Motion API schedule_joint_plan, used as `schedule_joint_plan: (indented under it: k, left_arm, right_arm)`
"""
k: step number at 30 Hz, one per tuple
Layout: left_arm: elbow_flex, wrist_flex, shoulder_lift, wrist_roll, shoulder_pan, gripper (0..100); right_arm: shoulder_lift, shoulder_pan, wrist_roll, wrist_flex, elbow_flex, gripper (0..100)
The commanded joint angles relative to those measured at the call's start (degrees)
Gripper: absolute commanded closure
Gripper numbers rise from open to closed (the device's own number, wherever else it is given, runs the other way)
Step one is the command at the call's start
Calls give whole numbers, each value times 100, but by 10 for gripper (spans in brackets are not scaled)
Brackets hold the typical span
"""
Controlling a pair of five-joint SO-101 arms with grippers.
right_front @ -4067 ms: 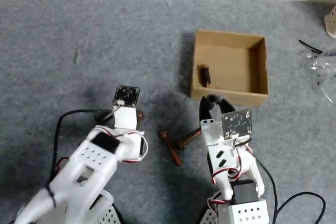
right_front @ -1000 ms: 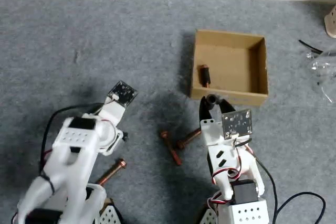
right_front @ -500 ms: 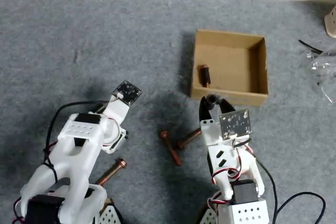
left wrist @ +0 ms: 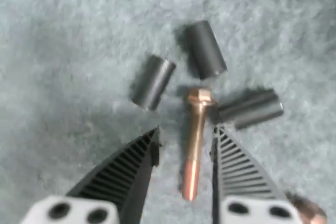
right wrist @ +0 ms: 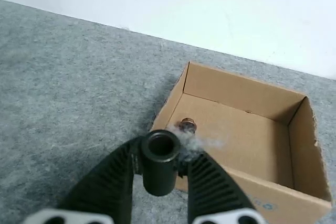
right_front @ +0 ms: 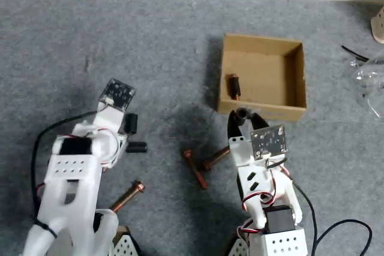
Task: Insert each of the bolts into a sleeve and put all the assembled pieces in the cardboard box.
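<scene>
The cardboard box (right_front: pixel 262 112) is looking matt brown; the surface (right_front: pixel 90 40) is showing fuzzy grey carpet; bolts (right_front: pixel 196 169) are gleaming as coppery metal; each sleeve (left wrist: pixel 153 82) is looking smooth matt black, fingers (left wrist: pixel 126 174) ribbed plastic.

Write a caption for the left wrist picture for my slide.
Open left gripper hovers over a copper bolt lying among three black sleeves on grey carpet.

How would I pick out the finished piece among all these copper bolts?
Find the cardboard box on the grey mat. By its left inner wall lies a bolt wearing a dark sleeve; the bolts out on the mat are bare.
</scene>
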Motion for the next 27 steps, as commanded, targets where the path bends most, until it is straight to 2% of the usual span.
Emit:
schedule_joint_plan:
  k: [1, 5, 10, 17, 27]
  left_arm:
    - [145, 44, -57, 26, -48, 835]
    - [198, 35, 224, 26, -48, 835]
    - [163, -589, 963, 35, -92, 835]
    - [-549, -659, 2132, 44, -75, 838]
    - [-848, -686, 2316, 352, -57, 838]
  right_arm:
    - [-48, 75, 79, -13, 585, 994]
    - [-48, 75, 79, -13, 585, 994]
    - [-48, 75, 79, -13, 585, 994]
    - [-48, 75, 88, -13, 585, 994]
    - [-48, 75, 88, -13, 585, 994]
